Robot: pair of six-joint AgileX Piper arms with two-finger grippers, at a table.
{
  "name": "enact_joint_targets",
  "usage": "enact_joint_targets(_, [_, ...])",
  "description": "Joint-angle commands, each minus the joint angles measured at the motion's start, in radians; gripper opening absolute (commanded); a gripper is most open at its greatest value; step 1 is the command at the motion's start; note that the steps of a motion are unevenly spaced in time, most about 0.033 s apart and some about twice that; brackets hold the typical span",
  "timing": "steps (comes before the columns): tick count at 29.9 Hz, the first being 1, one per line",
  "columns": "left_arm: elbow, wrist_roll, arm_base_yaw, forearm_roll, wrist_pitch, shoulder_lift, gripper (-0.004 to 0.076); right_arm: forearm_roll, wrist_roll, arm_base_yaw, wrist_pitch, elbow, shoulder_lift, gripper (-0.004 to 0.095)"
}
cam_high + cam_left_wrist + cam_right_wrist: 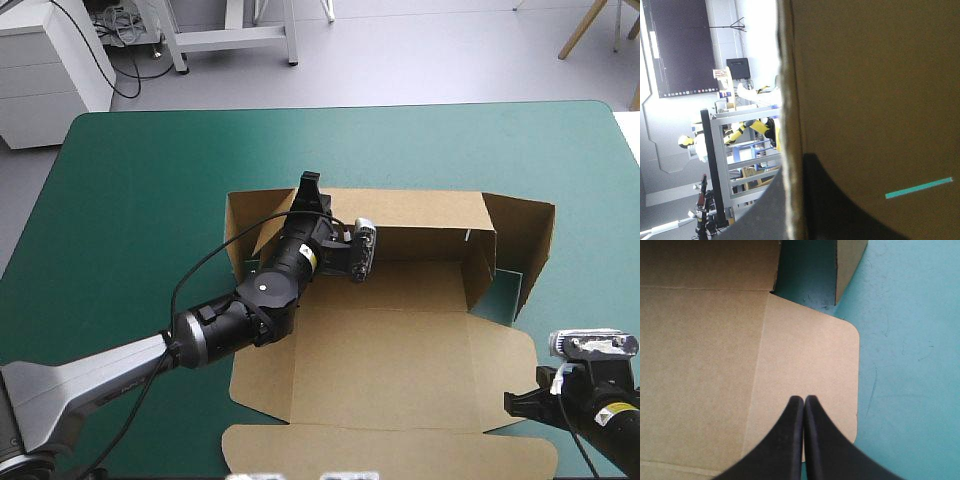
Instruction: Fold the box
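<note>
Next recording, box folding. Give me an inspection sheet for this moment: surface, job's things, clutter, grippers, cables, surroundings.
Surface: teal-green cover, bare around the board.
Job's things: brown box, partly formed; far wall and both side walls raised, lid panel and its flaps lying flat toward the near edge.
Clutter: nothing seen.
Grippers: left gripper at the far left corner of the box, jaws shut on the raised board's edge. Right gripper over the lid's rounded right flap, jaws shut and empty; it does not touch the flap.
Cables: thin black ones along both arms.
Surroundings: nothing seen at or over the table.
</note>
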Motion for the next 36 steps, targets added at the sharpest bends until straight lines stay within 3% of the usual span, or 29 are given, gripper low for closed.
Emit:
enact_joint_targets(1, [-0.019,-0.012,-0.008,0.053,0.01,-0.037,-0.001,-0.027,0.042,0.003,-0.053,-0.024,0.006,-0.0009])
enact_joint_targets(4, [-0.019,-0.012,-0.008,0.053,0.01,-0.037,-0.001,-0.043,0.061,0.003,-0.053,-0.024,0.006,0.0035])
enact_joint_targets(9, [-0.019,-0.012,-0.008,0.053,0.01,-0.037,-0.001,-0.043,0.061,0.003,-0.054,-0.024,0.006,0.0244])
enact_joint_targets(12, [-0.019,-0.012,-0.008,0.053,0.01,-0.037,-0.001,-0.043,0.063,0.003,-0.054,-0.024,0.006,0.0425])
enact_joint_targets(15, [-0.019,-0.012,-0.008,0.053,0.01,-0.037,-0.001,-0.056,0.08,0.003,-0.054,-0.024,0.006,0.0673])
enact_joint_targets(18, [-0.019,-0.012,-0.008,0.053,0.01,-0.037,-0.001,-0.089,0.123,0.003,-0.055,-0.022,0.006,0.0788])
enact_joint_targets(36, [-0.019,-0.012,-0.008,0.053,0.01,-0.037,-0.001,-0.07,0.092,0.003,-0.062,-0.027,0.006,0.0565])
